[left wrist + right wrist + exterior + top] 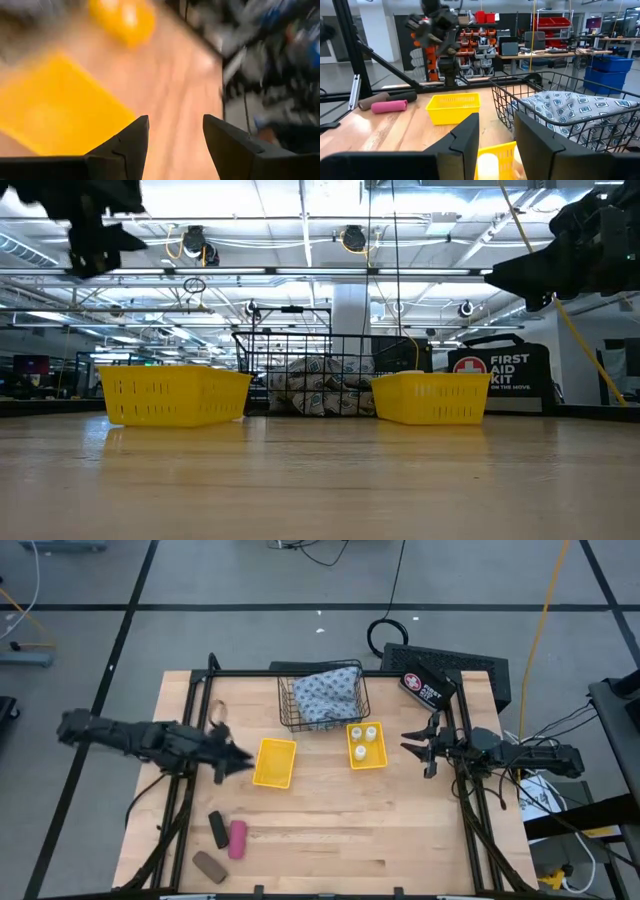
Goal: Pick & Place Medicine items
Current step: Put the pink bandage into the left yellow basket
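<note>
My left gripper (238,761) is open and held above the table, just left of the empty left yellow tray (275,762). In its wrist view the gripper (175,135) has that tray (55,110) below and ahead of it. My right gripper (412,745) is open too, to the right of the right yellow tray (366,745), where three white bottles (360,737) stand. One bottle (487,165) shows between its fingers (462,137). The blue-grey pouch (327,693) lies in the wire basket (290,705). The black (217,830), pink (238,839) and brown (209,866) pieces lie on the table near its near-left corner.
A black first aid kit bag (430,688) sits at the table's far right corner beside a dark box (470,665). Black frame rails (470,810) run along the table's left, right and far sides. Bare wood (350,830) lies between the trays and the near edge.
</note>
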`<state>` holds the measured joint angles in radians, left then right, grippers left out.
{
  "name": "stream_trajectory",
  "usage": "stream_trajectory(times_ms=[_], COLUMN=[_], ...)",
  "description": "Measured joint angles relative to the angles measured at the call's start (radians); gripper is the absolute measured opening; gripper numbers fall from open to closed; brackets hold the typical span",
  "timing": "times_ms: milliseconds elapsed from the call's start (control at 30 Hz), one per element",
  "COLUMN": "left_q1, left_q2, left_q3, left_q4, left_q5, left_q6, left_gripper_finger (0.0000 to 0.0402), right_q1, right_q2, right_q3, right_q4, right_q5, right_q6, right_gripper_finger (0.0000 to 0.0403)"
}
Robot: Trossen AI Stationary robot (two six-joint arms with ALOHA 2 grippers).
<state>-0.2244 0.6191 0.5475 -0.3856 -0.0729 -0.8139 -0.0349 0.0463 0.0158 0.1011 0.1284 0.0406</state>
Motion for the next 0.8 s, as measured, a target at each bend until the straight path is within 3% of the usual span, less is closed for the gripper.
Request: stream_trajectory(times_ms=[67, 167, 267, 367, 533, 700, 800], left_q1=[-0.078, -0.204, -0.351, -0.482, -0.672, -0.708, -0.706], left_q2=[0.144, 0.341, 0.492, 0.622, 0.809, 1.001, 1.077], left_q3=[0.110, 0.227, 0.298, 0.352, 0.426, 0.493, 0.513], left_q4=[-0.124, -0.291, -0.294, -0.276, -0.248, -0.173, -0.087], left_q5=[0.060, 0.186, 0.234, 0.225, 0.085, 0.087, 0.150], left_q6=[-0.147, -0.487, -0.869, -1.180, -1.659, -1.731, -1.708], left_gripper_finger=[0.0198, 0.0198, 0.0198, 0.0198, 0.0198, 0.0198, 0.0198], right_q1=[0.000, 0.000, 0.000, 0.000, 0.000, 0.000, 0.000], right_q2=[0.000, 0.000, 0.000, 0.000, 0.000, 0.000, 0.000], right_q3=[0.000, -0.001, -0.001, -0.001, -0.001, -0.001, -0.001], right_q4=[0.000, 0.000, 0.000, 0.000, 0.000, 0.000, 0.000], right_q5=[0.000, 0.000, 0.000, 0.000, 0.001, 0.001, 0.001], right_q6=[0.000, 0.000, 0.000, 0.000, 0.000, 0.000, 0.000], right_gripper_finger=[0.0114, 0.0114, 0.0114, 0.0114, 0.0114, 0.0114, 0.0114])
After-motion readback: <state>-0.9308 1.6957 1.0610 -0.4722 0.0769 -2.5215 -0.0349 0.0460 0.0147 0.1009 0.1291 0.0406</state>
